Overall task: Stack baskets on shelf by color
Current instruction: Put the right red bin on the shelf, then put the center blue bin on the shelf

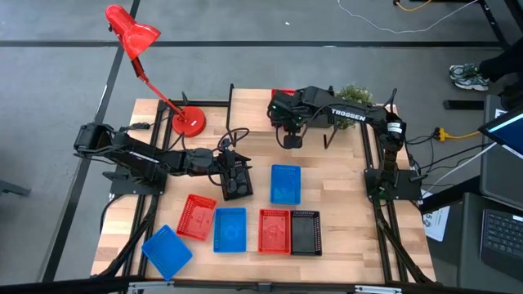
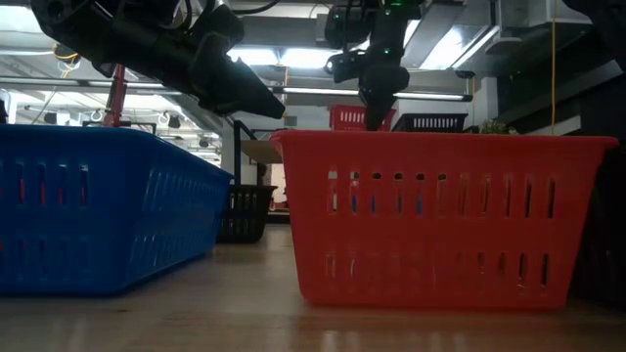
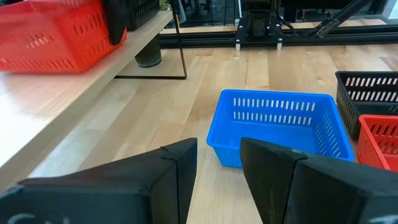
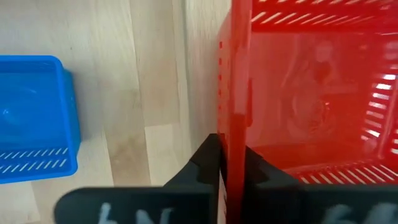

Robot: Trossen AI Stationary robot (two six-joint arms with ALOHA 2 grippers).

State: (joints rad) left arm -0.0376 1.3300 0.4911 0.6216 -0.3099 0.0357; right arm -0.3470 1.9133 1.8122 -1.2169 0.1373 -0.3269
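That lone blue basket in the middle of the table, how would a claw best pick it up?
From above, pinching one thin upright wall at the rim. The blue basket sits open side up, apart from the others; the right gripper holds a red basket that way.

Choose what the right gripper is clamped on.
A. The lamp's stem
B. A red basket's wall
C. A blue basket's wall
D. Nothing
B: in the right wrist view the right gripper has its fingers shut on the wall of the red basket, with a blue basket lying apart on the table.
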